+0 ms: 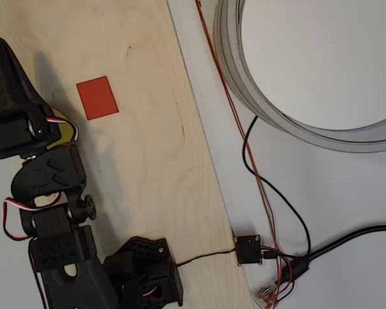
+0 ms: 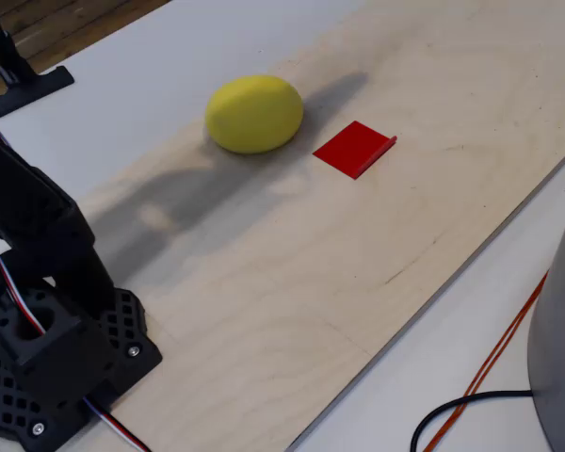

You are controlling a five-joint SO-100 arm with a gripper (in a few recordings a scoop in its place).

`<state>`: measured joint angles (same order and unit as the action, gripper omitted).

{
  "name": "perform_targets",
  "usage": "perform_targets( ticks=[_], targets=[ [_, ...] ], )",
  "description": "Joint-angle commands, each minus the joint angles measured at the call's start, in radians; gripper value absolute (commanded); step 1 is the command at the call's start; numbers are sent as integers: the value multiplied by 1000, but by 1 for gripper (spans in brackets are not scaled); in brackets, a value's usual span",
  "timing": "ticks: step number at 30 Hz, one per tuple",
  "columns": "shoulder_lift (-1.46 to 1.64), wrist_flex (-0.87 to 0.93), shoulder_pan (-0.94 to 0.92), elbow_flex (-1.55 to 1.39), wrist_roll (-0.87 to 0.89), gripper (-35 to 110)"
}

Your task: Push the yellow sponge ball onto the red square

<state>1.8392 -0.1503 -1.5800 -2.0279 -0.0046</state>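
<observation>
In the overhead view the end effector (image 1: 6, 61) hung at far left over the yellow sponge ball (image 1: 63, 129); its opening could not be told, nor any contact. In the fixed view the ball sat on the plywood board (image 2: 292, 273) just left of the red square (image 2: 354, 148), not touching.

evenly bright and sharp throughout; casting soft shadows across the surface (image 2: 292, 282); showing no glare.
</observation>
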Motion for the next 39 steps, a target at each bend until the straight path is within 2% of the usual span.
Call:
perform_targets(
  ticks=[1, 11, 24, 39],
  targets=[
    [293, 44, 132, -580, 247, 12],
    [279, 60, 127, -552, 282, 11],
    [400, 535, 267, -373, 430, 18],
    [387, 543, 408, -425, 742, 19]
  ],
)
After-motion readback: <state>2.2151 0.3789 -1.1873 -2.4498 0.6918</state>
